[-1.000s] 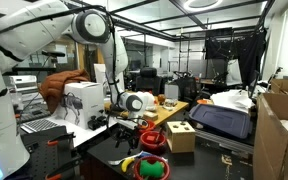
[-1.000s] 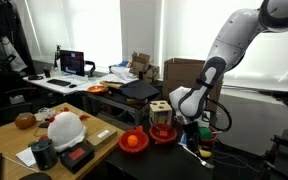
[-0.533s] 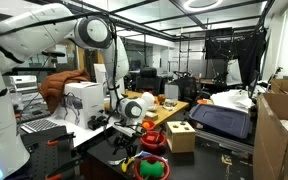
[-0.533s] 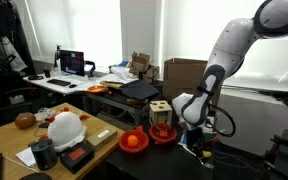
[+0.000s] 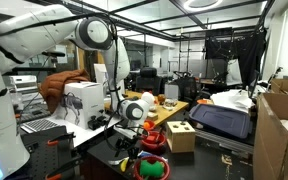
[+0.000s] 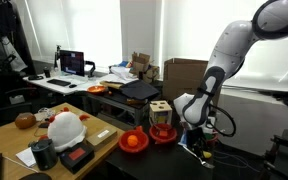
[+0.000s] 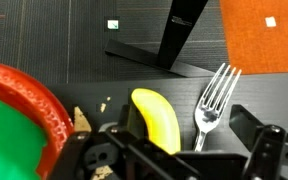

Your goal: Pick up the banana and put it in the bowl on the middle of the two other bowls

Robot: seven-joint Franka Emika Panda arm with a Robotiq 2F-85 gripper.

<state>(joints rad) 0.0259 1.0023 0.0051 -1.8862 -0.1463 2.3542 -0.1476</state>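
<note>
Lowered, spread claw seemingly straddles the banana.

Your wrist view hides the banana's lower end behind the end effector. The red-rimmed bowl runs off the left edge.

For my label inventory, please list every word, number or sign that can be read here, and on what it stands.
No text can be read in any view.
Lit monitor screen: too small and blurred to read.
Brown cardboard boxes: no legible print.
Small white square sticker in the wrist view: blank or too blurred.
</note>
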